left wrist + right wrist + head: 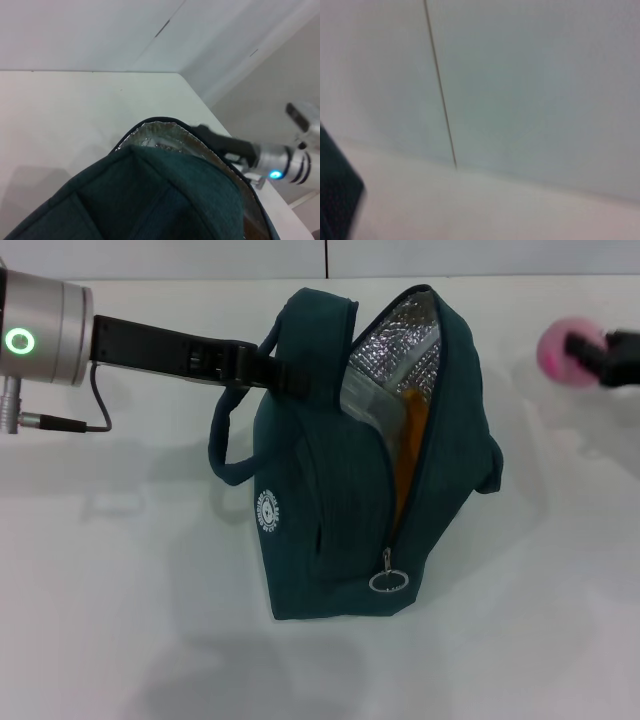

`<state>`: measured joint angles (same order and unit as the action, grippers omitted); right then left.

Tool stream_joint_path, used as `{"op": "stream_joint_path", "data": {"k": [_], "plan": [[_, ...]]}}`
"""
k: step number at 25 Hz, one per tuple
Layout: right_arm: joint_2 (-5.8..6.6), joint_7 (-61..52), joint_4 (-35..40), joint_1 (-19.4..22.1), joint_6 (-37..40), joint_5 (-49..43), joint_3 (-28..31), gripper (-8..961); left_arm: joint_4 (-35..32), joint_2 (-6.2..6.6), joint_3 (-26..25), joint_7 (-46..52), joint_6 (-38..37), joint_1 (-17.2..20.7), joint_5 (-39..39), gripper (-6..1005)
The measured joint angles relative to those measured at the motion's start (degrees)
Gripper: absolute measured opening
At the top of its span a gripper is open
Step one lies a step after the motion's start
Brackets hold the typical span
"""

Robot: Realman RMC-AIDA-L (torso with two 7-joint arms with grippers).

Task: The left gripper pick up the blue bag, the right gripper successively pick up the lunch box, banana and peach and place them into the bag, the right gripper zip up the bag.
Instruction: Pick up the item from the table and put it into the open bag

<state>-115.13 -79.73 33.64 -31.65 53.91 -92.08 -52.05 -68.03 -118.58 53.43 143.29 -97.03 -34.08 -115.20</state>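
Observation:
The blue bag stands on the white table, its zipper open and the silver lining showing. My left gripper is shut on the bag's upper left side. Inside the opening I see a pale lunch box and the yellow banana beside it. At the far right, my right gripper is shut on the pink peach, lower than the bag's top and apart from it. The left wrist view shows the bag's top with the right arm beyond it.
A zipper pull ring dangles at the lower end of the bag's opening. A loose handle loop hangs on the bag's left side. The white table spreads all around, with a wall behind it. The right wrist view shows only wall, table and a dark corner of the bag.

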Motion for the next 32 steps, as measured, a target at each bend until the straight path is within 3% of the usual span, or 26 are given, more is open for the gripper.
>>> {"op": "stream_joint_path", "data": {"k": [7,13,22,26,32], "plan": [[0.08,-0.04,9.68,5.65,17.92,11.84,-0.05,174,0.00,-0.14,0.00,-0.30,0.01,0.22,0.05,45],[-0.12,-0.16,10.86,3.56,33.85,18.59,-1.25,151,-0.01,-0.15,0.00,-0.30,0.00,0.10,0.07,45],[-0.20,-1.64,9.90,-0.95,31.72,18.07,-15.50,78,-0.01,0.00,-0.32,-0.29,0.00,0.10,0.07,45],[-0.07,-3.30,9.90,-0.94,30.32,17.48,-17.56,31,0.03,-0.06,-0.71,-0.29,0.00,0.22,0.07,45],[-0.10,-5.66,10.51,-1.21,31.46,13.25,-17.69,123,0.16,-0.10,-0.79,-0.29,0.00,0.24,0.07,45]]}}
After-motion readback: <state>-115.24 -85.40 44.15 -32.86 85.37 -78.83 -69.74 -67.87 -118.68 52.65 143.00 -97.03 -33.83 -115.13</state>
